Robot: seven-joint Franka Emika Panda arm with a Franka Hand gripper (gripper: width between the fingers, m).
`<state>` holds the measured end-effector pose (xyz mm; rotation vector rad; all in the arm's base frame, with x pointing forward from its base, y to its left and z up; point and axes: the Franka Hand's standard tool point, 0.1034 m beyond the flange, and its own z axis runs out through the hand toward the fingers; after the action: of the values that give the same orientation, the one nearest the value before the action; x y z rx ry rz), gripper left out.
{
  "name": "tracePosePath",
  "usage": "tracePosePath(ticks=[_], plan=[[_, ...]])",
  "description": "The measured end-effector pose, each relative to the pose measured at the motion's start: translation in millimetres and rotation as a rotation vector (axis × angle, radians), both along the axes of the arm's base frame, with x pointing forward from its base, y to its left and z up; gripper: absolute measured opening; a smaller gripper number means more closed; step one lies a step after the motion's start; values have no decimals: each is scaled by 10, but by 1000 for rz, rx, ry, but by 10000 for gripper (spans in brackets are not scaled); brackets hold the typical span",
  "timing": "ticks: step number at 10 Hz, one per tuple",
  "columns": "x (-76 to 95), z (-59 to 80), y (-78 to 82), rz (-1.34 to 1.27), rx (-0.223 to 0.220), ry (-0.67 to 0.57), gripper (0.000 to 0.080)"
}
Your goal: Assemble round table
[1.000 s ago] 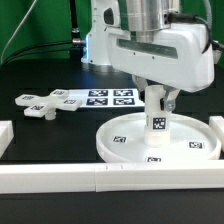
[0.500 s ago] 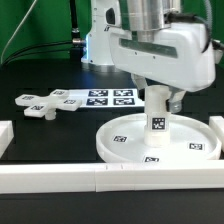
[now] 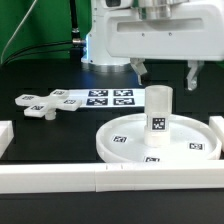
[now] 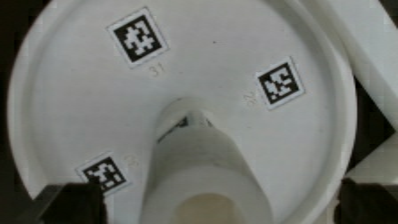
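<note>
**Exterior view.** The gripper (image 3: 164, 72) hangs above the leg (image 3: 158, 105) with its jaws spread wide, one finger on each side of the leg's line and both clear of its top. It holds nothing. The leg stands upright at the middle of the round disc (image 3: 180, 135), which lies flat on the black table (image 3: 50, 135) just behind the white border bars (image 3: 90, 178). The cross-shaped piece (image 3: 40, 103) lies well apart toward the exterior view's left, beside the marker board (image 3: 105, 97).

I judge the step in hand to be clearing the leg after placing it. To do this well, I would:
1. Retract straight up, with no sideways drift, so that neither finger brushes the leg.
2. Keep the jaws wide until they are well above it.
3. Confirm that the leg stands square before going for the cross-shaped piece. I cannot tell from here whether it is fully seated.

**Wrist view.** The camera looks down on the disc (image 4: 196, 80), with the leg's top (image 4: 210, 195) close beneath it and rising from the hub. Nothing lies between the jaws.

**Labels.** I find no brand and no readable writing except small numbers beside the disc's markers. The only other markings are square black-and-white markers: one on the leg's side, several on the disc, several on the marker board and several on the cross-shaped piece
</note>
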<state>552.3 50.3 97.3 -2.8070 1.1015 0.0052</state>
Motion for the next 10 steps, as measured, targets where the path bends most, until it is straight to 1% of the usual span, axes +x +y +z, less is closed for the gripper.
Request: tracePosePath(ticks=[3,5,7,10], plan=[[-5,-10,9,7,0,1,648],[-75,54,44,241,-34,-18,648],[-210,52,-36,357,-32,-24,648],[-217,37,-40,538,-38,-41,648]])
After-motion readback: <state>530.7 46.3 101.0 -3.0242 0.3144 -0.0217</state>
